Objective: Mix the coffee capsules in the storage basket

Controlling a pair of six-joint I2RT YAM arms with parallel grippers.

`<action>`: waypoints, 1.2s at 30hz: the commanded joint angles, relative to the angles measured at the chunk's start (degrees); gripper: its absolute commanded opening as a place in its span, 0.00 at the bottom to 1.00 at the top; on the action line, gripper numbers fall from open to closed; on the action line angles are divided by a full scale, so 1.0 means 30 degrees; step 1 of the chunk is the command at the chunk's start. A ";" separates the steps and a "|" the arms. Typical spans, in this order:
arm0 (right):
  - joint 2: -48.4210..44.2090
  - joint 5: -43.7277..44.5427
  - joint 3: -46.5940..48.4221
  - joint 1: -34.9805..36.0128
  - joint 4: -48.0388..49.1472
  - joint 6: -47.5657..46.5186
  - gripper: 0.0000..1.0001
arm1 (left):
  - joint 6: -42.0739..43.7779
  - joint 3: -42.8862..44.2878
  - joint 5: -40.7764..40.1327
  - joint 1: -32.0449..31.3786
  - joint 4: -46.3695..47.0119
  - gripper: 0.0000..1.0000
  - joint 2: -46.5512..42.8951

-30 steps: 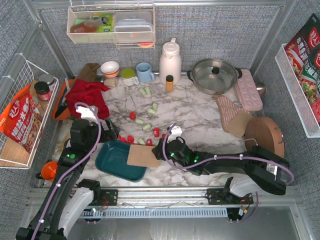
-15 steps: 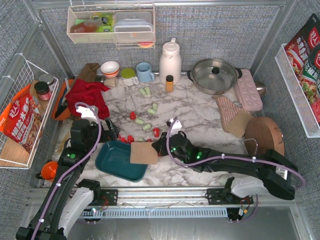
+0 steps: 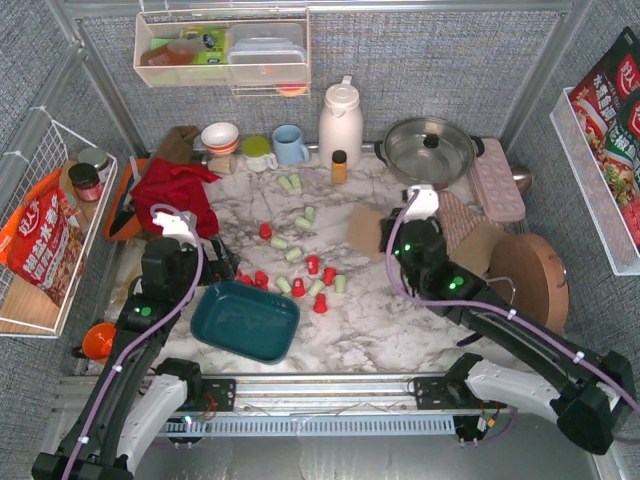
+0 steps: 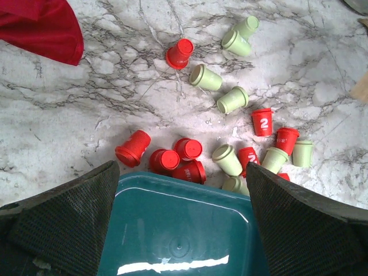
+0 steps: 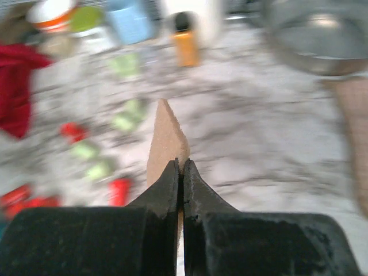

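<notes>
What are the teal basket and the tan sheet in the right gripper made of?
Teal basket: likely glossy moulded plastic; its floor mirrors the light. Tan sheet: matte, stiff, thin, perhaps cardboard or cork; blur leaves it open.

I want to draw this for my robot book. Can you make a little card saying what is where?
basket: teal, nothing in it
capsules: red and green, loose on the table, beside and beyond the basket
left gripper: open, over the basket's far edge
right gripper: shut on a tan card
job: not done, no capsule in the basket
</notes>
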 commanded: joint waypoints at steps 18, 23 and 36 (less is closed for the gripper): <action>0.7439 0.0138 0.3569 -1.3961 -0.1123 -0.2448 0.63 | -0.1714 0.0233 -0.7993 0.0008 -0.1930 0.99 0.2139; 0.8874 0.1184 0.5998 -1.4681 -0.4705 -0.2203 0.75 | -0.3122 0.0412 -1.0134 0.0096 -0.2776 0.99 0.3408; 0.5172 -0.1561 0.4037 -1.4689 -0.3613 -0.2148 0.79 | -0.2685 -0.0208 -0.5801 0.0504 -0.2002 0.69 0.6415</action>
